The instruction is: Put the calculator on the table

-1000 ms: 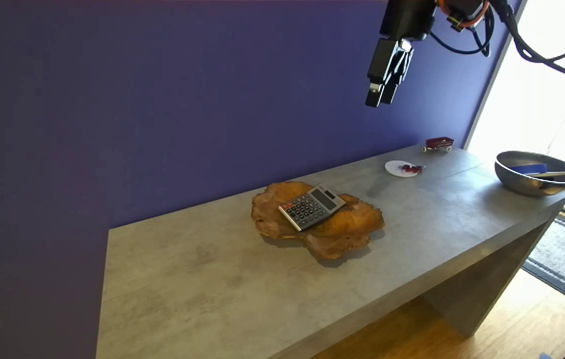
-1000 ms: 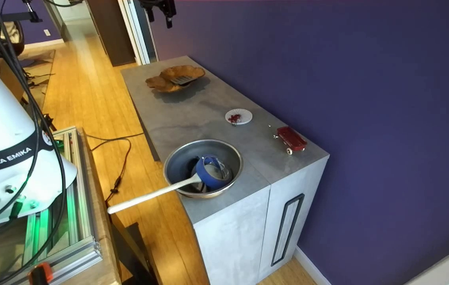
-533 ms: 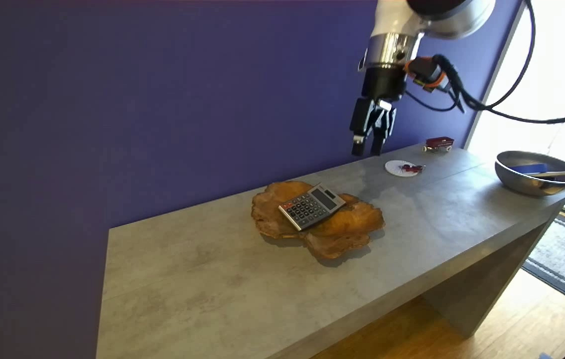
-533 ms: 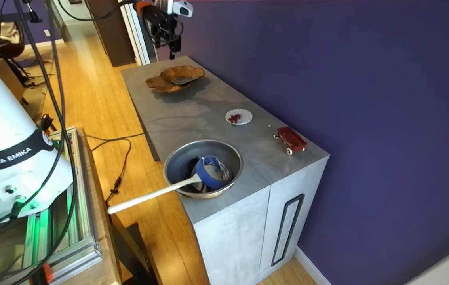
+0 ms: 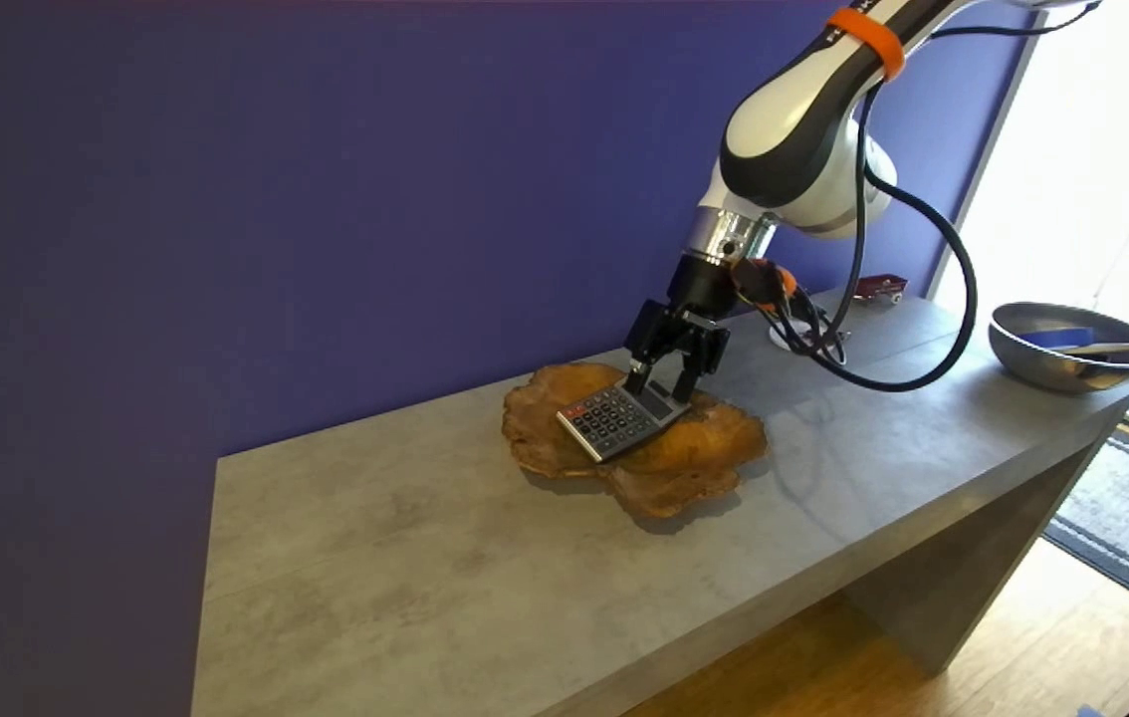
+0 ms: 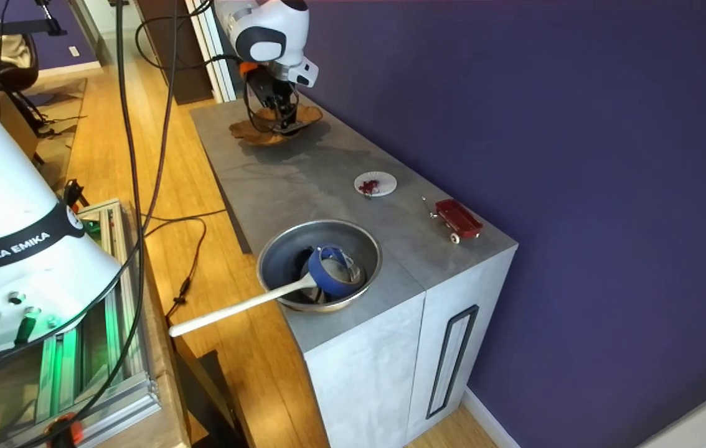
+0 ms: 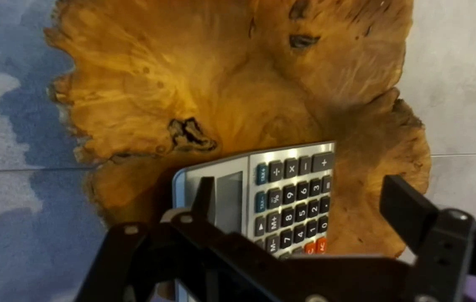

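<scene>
The grey calculator [image 5: 612,426] with dark keys lies tilted in a lumpy orange-brown wooden bowl [image 5: 699,445], which stands on the grey table [image 5: 375,558]. My gripper [image 5: 660,386] is open, low over the calculator's display end. In the wrist view the open gripper [image 7: 301,193] has one finger over the display of the calculator [image 7: 296,201]; the other is beyond the key edge, over the wooden bowl [image 7: 145,84]. I cannot tell whether the fingers touch. In an exterior view the arm mostly hides the calculator above the table [image 6: 309,180].
A white plate [image 6: 385,182] with small red items and a red toy wagon [image 6: 459,218] stand farther along the table. A metal bowl [image 6: 273,255] holding a blue tape roll and a long-handled tool stands at the table's end. A purple wall [image 5: 375,199] runs behind.
My open gripper has come down from high above the table, moving left in an exterior view, to the calculator. The calculator and the wooden bowl have not moved.
</scene>
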Tool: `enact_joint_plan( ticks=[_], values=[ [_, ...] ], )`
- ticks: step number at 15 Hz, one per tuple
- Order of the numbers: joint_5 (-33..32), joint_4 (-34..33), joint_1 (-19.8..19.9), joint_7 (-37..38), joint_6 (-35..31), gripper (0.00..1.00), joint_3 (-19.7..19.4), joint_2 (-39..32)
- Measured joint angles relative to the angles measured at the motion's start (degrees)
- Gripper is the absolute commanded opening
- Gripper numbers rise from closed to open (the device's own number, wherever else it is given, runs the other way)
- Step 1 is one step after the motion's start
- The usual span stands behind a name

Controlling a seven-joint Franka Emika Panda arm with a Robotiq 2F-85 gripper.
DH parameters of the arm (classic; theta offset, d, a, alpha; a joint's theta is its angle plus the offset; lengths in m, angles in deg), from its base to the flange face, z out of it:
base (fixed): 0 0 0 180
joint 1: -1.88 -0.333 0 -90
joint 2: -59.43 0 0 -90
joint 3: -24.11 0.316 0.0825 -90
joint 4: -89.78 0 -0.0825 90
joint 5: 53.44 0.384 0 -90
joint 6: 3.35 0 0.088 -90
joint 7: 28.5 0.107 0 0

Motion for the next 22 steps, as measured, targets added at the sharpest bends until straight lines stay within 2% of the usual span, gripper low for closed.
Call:
enact_joint_plan(
  ticks=[3, 8, 13, 22],
  values=[
    [-0.23, 0.42, 0.70, 0.11, -0.02, 1.00, 0.83, 0.12],
    [3.35, 5.92, 5.58, 0.10, -1.30, 1.00, 5.35, 3.53],
    [3.53, 6.38, 5.51, 0.04, -1.48, 1.00, 5.24, 3.75],
    [3.12, 6.54, 4.39, 0.26, -3.55, 1.00, 1.92, 3.40]
  ],
)
